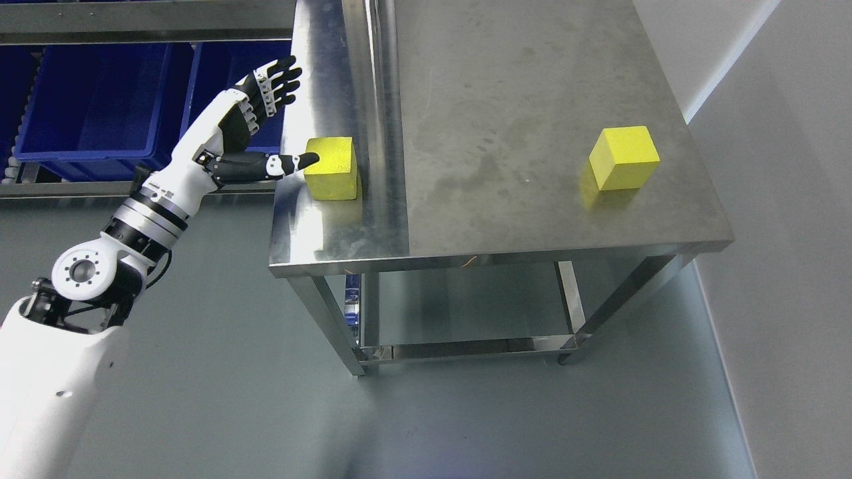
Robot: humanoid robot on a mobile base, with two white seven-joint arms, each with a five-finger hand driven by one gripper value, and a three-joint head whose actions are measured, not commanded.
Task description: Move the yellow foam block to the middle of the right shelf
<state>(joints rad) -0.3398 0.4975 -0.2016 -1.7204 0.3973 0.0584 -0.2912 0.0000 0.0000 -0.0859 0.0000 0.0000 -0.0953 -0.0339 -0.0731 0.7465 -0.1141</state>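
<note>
A steel table [506, 100] fills the frame's centre and right; the left hand [256, 130], upper left, is spread, holding nothing; the yellow foam block [331, 168] sits just right of it, thumb tip over the left edge of its top; a second yellow block [624, 158] lies far right.

Two yellow foam blocks show: one [331, 168] left of the frame's middle and one [624, 158] toward the right, both on top of a single steel table [532, 219] that fills the upper centre. Two blue bins sit in the upper left, a large one [100, 100] and a second one [223, 80] just right of it, partly hidden. One robot arm [100, 266] comes in from the lower left, ending in one hand [256, 126].
</note>
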